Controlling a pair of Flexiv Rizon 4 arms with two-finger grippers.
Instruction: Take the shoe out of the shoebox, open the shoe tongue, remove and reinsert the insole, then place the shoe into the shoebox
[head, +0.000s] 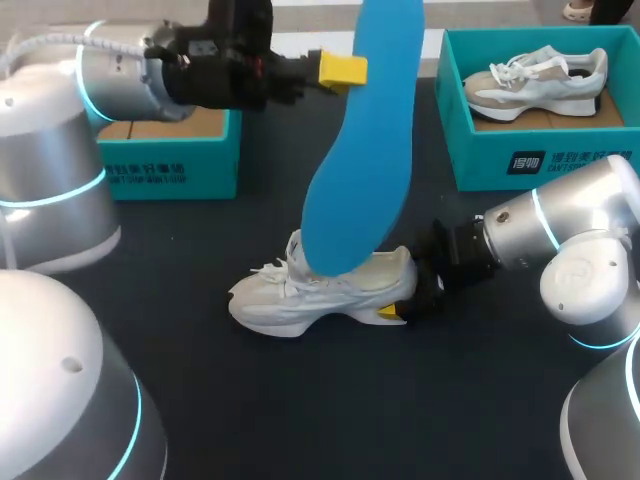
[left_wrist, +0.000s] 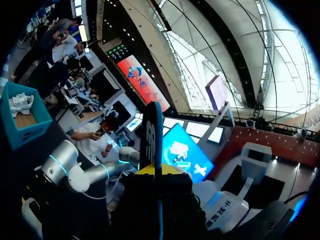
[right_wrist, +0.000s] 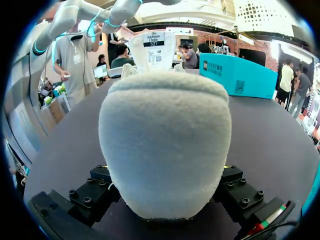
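Insole (head: 365, 150) is pinched by left end effector (head: 350, 72) — shoe (head: 320, 295) apparently clamped by right end effector (head: 405, 300) — reinsertion is required next.

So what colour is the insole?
The insole is bright blue, clearest in the head view.

Site: robot demonstration stand | Evidence: left arm (head: 120, 75) and right arm (head: 560, 225) flank one dark surface (head: 300, 400) | Goods: left shoebox (head: 170, 170), right shoebox (head: 540, 160), white shoe (head: 320, 295)

Black table (head: 300, 400); far-right teal box (head: 470, 150) w/ 2nd sneaker (head: 535, 82), seemingly on cardboard.
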